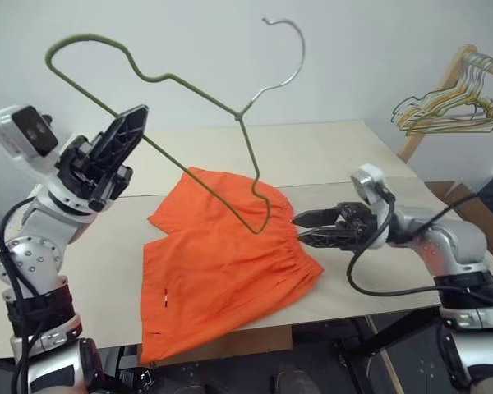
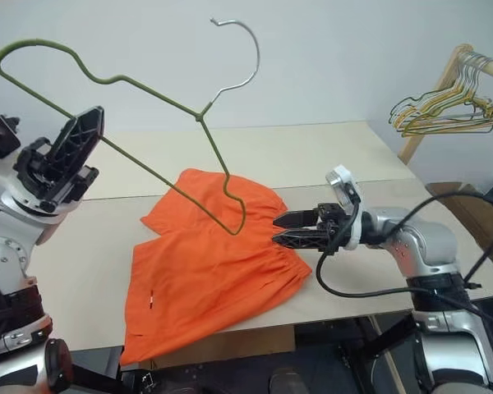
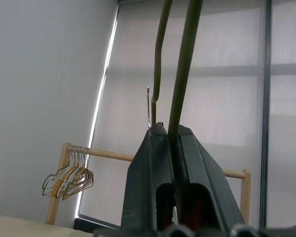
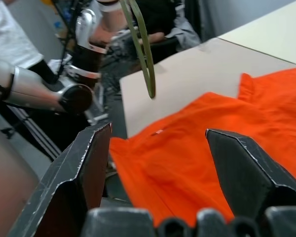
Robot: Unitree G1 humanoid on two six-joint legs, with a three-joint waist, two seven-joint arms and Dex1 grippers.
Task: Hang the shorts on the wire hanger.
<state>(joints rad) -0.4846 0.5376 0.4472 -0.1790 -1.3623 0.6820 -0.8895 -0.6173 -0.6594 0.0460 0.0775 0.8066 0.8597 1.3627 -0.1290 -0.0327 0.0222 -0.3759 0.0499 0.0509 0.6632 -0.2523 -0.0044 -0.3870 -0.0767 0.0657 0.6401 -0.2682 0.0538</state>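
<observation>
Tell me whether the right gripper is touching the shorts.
Cannot tell. In the left eye view the open right gripper sits at the waistband edge of the shorts, but neither contact nor a gap shows plainly.

Soft, even light fills the room, bright without harshness. In the head views the shorts (image 1: pixel 222 263) and the wire hanger (image 1: pixel 177 82) cast only faint shadows on the pale bench (image 1: pixel 329 156). The left wrist view looks into a backlit window blind (image 3: pixel 227 89), with a bright strip of glare along its edge, so the gripper fingers (image 3: pixel 153 182) show as dark shapes. The right wrist view is blurred in the background, its near fingers (image 4: pixel 79 173) soft
</observation>
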